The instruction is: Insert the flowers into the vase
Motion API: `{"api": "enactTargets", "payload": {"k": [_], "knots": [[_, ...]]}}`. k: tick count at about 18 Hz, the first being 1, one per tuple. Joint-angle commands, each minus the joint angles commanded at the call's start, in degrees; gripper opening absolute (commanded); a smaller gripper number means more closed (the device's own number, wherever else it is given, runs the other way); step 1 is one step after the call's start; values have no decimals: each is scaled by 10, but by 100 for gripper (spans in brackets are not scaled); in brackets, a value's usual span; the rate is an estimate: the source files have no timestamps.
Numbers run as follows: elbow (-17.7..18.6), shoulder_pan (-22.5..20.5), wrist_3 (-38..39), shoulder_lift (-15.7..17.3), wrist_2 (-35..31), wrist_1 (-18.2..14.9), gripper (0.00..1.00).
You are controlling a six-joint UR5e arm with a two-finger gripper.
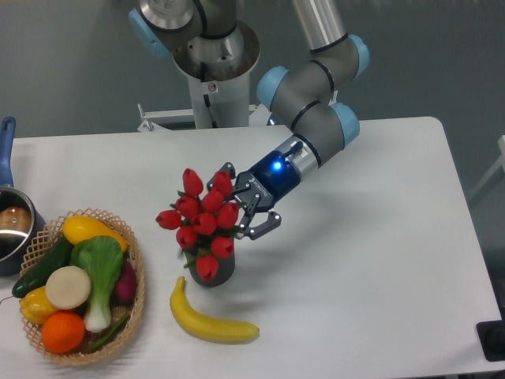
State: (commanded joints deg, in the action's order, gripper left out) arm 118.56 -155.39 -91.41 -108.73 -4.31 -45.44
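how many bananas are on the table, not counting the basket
1. The curved yellow banana lies on the white table in front of the ribbed dark grey vase; the woven wicker basket could hide others.

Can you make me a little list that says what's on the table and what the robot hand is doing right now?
flowers: red tulips, stems down in the vase
vase: dark grey, standing upright beside the banana
gripper: right next to the tulips, jaws spread open
banana: yellow, lying in front of the vase
basket: wicker, at the left, full of vegetables and fruit
pot: steel with a blue handle, at the left edge
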Motion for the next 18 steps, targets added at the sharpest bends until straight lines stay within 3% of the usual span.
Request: {"api": "enactTargets", "payload": {"k": [2, 12, 18], "knots": [[10, 0, 0, 18, -6, 0, 100], [15, -51, 4, 109, -168, -3, 100], [-35, -124, 10, 140, -344, -2, 100]]}}
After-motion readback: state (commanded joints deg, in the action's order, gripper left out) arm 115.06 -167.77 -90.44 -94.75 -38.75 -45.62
